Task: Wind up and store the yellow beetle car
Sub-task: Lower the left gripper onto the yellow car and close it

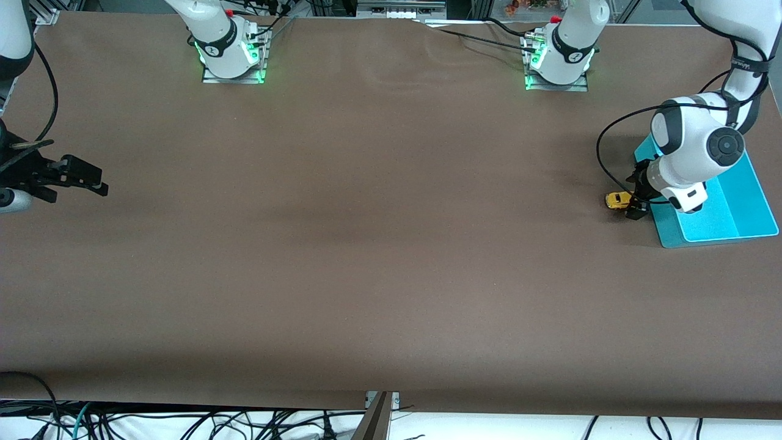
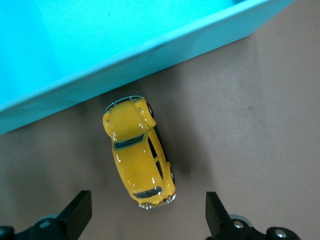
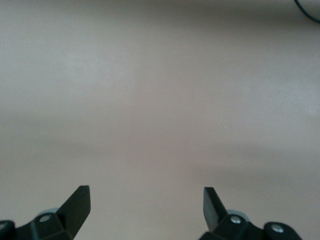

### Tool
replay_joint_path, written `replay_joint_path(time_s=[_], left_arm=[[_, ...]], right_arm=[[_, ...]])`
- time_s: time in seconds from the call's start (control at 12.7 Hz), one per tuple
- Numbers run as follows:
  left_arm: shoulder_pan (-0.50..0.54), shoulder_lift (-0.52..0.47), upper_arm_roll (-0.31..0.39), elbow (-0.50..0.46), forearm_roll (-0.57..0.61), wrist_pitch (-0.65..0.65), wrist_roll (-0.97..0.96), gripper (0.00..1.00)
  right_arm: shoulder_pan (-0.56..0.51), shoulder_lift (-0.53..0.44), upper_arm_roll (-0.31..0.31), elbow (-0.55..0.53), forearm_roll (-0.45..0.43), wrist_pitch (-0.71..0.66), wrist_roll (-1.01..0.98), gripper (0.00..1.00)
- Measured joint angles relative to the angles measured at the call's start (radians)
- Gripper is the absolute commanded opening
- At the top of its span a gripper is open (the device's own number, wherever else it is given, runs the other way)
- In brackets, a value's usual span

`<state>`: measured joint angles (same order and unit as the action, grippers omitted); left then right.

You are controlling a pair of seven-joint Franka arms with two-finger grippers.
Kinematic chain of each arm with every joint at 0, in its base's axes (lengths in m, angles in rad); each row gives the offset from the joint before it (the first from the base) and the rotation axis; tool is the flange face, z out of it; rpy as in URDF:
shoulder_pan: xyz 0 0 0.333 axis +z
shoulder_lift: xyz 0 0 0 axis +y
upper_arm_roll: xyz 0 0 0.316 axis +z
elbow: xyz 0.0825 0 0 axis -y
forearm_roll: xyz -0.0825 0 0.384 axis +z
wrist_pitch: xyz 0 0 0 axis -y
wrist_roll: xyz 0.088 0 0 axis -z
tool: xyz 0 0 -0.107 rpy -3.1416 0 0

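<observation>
1. The yellow beetle car (image 2: 138, 155) is sitting on its wheels on the brown counter (image 1: 366, 244), toward the left arm's end, w/ one end just beside the outer wall of the turquoise tray (image 1: 754, 205). It's not touching the tray as far as the left wrist view is showing.
2. The left end effector (image 1: 635, 198) is hovering low over the car w/ jaws spread wide, gripping nothing. The fingertips (image 2: 80, 210) are flanking one end of the car, not its middle.
3. Risk: closing from here is likely catching only the bumper end, so the car could be squirting out or rolling off on its free wheels. Coming down skewed could be shoving it against the tray wall.
4. Obstruction: the tray wall is crowding the other end of the car, leaving little room for a finger there. The left arm's wrist is also hanging over the tray, hiding part of it from the front.
5. The right end effector (image 1: 85, 177) is waiting at the right arm's end of the counter, jaws wide too, w/ only bare counter under it.
</observation>
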<state>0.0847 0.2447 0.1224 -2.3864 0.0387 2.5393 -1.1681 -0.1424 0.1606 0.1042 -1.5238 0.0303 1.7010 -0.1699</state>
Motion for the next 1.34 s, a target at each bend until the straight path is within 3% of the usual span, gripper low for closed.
replay_joint_path(time_s=[0.39, 0.63, 0.71, 0.79, 1.02, 1.34], left_arm=[[0.002, 0.026, 0.048, -0.037, 0.0, 0.13, -0.027, 1.0], [0.004, 0.048, 0.055, -0.039, 0.0, 0.167, -0.028, 0.96], [0.004, 0.054, 0.055, -0.039, 0.0, 0.177, -0.029, 0.85], [0.004, 0.061, 0.054, -0.041, 0.0, 0.193, -0.032, 0.66], [0.003, 0.073, 0.053, -0.044, 0.0, 0.212, -0.042, 0.01], [-0.01, 0.055, 0.049, -0.027, 0.0, 0.223, -0.127, 0.0]], right_arm=[[0.006, -0.057, -0.006, -0.069, -0.002, -0.001, 0.109, 1.0], [0.05, -0.069, -0.066, -0.081, -0.003, -0.002, 0.117, 1.0], [0.054, -0.069, -0.073, -0.086, -0.005, -0.002, 0.117, 1.0], [0.057, -0.067, -0.074, -0.089, -0.009, -0.002, 0.117, 1.0], [0.065, -0.06, -0.074, -0.089, -0.049, -0.001, 0.117, 1.0], [0.066, -0.06, -0.075, -0.089, -0.059, 0.0, 0.117, 1.0]])
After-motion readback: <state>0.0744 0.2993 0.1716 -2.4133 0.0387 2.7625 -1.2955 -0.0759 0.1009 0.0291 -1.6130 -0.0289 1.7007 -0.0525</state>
